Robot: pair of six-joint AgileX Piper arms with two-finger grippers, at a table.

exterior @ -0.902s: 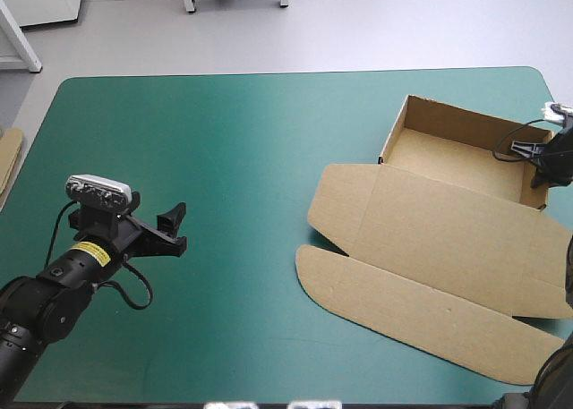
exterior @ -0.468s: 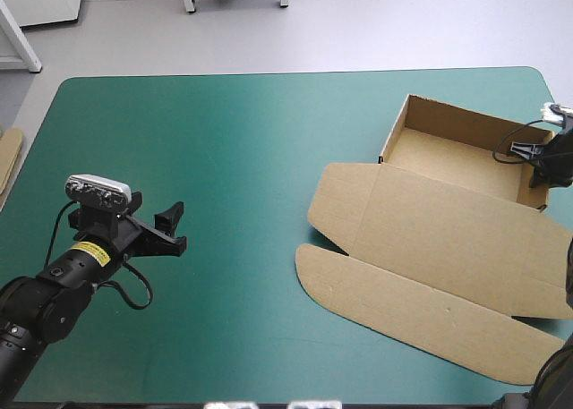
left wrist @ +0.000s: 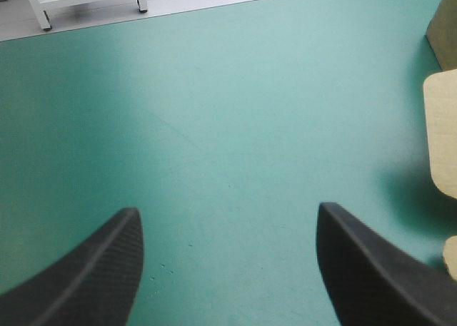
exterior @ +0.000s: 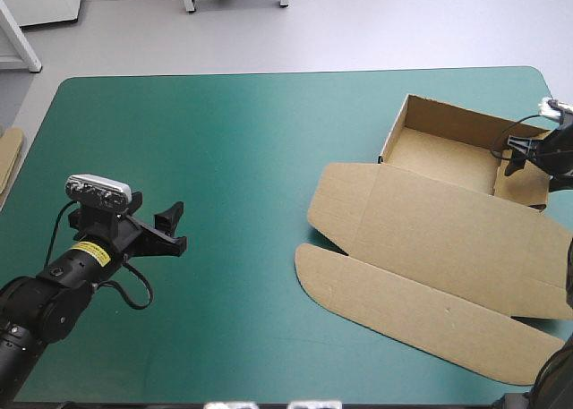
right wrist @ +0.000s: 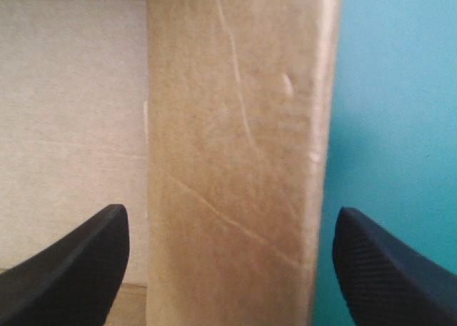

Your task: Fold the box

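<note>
Both sets of jaws are spread wide and pinch nothing. The left gripper [exterior: 175,230] hangs over the bare teal-green cover [exterior: 224,140] near the table's left, near corner, well apart from the box [exterior: 430,230]. The right gripper [exterior: 512,154] is at the right end of the box, with one black finger on each side of the end wall [right wrist: 235,148]. In the right wrist view, that wall is a wide brown strip between the fingers. The tray's floor is on one side of it and the cover is on the other. The wall seems to lean a bit. The box sits on the right half of the table. Its far part is an open tray [exterior: 439,149] with short walls up, and you can see its plain brown floor inside. The lid [exterior: 421,225] lies flat in front of the tray. A long flap with round ends [exterior: 403,302] lies flat at the near side. A bit more brown board [exterior: 9,158] peeks in at the table's left edge
</note>
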